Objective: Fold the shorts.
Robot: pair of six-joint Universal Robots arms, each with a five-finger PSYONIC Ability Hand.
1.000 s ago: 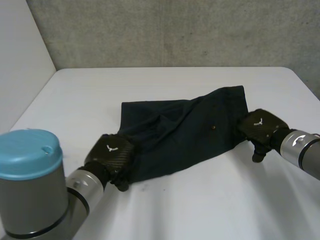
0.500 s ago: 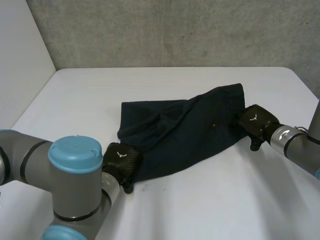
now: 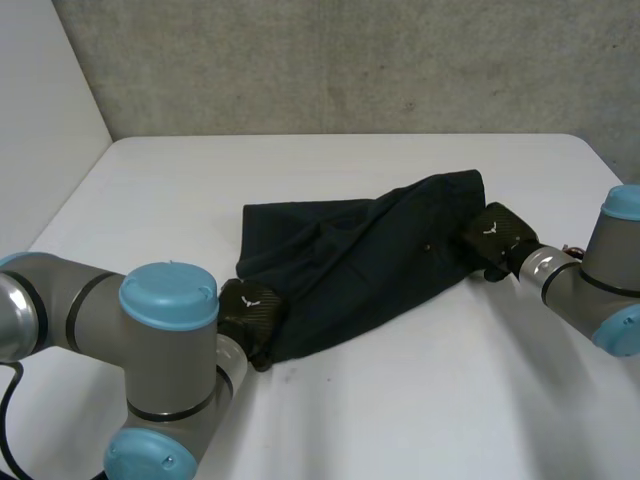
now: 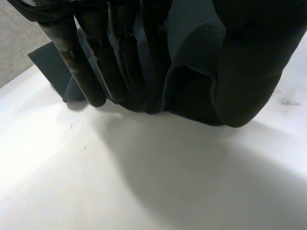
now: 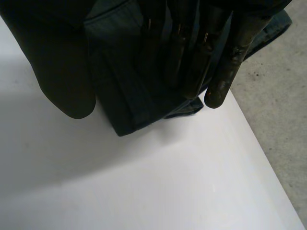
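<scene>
Left robot hand (image 3: pixel 250 312) reaches for the shorts (image 3: pixel 360 265) at the near-left corner, cloth not yet pinched between fingers (image 4: pixel 79 69) and thumb. Right robot hand (image 3: pixel 495 235) reaches for the far-right end the same way. Shorts lie mid-table (image 3: pixel 400 400), long axis diagonal, near-left to far-right. Dark navy woven cloth, creased, stitched hem. Small white emblem on each hand's back.

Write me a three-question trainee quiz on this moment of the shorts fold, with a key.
1. True or false: neither hand touches the dark navy cloth shorts.
2. Multiple choice: the right hand pinches the shorts at A) their middle, B) their right end, C) nowhere.
3. Short answer: which hand is at the shorts' near corner at the head view's left?
Key: 1 false; 2 C; 3 the left hand.
</scene>
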